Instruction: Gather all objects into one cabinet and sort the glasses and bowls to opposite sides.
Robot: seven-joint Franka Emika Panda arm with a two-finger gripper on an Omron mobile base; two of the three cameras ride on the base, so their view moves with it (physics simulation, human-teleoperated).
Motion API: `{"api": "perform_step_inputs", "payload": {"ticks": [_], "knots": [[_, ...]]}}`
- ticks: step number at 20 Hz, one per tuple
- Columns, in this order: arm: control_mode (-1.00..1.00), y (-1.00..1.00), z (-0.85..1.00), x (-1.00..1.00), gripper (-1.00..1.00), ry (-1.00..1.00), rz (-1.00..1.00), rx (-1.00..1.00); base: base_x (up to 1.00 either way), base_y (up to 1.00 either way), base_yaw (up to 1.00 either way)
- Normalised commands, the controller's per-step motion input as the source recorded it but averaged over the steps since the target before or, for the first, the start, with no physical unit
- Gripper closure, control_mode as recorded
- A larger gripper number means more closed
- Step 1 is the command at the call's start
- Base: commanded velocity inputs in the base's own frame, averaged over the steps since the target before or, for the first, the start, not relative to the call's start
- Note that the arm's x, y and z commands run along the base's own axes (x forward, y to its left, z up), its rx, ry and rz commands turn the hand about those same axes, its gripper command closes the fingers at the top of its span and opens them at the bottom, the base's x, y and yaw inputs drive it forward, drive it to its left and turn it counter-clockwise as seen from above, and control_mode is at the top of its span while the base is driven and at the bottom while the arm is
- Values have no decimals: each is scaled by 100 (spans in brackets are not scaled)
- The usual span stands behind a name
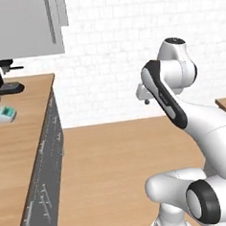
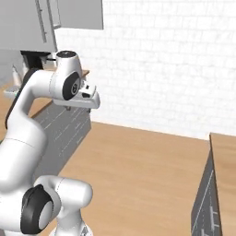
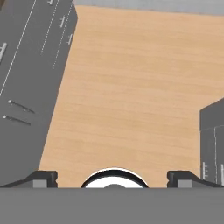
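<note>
Fingertips (image 3: 41,177) of your gripper (image 3: 113,178) stand wide apart, holding nothing, above bare wooden floor (image 3: 131,87), with grey drawer fronts (image 3: 26,65) at left, a grey cabinet front (image 3: 212,140) at right and open room between. Left base view gives you the left counter (image 1: 17,156) under a grey wall-unit door (image 1: 21,26); right base view adds a second counter (image 2: 226,156). Where the cups and bowl sit, you can't tell.
</note>
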Motion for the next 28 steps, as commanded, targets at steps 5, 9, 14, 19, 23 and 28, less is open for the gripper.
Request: {"api": "perform_step_inputs", "payload": {"ticks": [5,9,14,19,23,28], "knots": [[100,0,0,0,-100,0,0,0,100,10,4],[100,0,0,0,-100,0,0,0,100,2,24],[100,0,0,0,-100,0,0,0,100,0,57],[100,0,0,0,-100,0,0,0,100,0,72],[100,0,0,0,-100,0,0,0,100,-2,64],[100,0,0,0,-100,0,0,0,65,-12,73]]}}
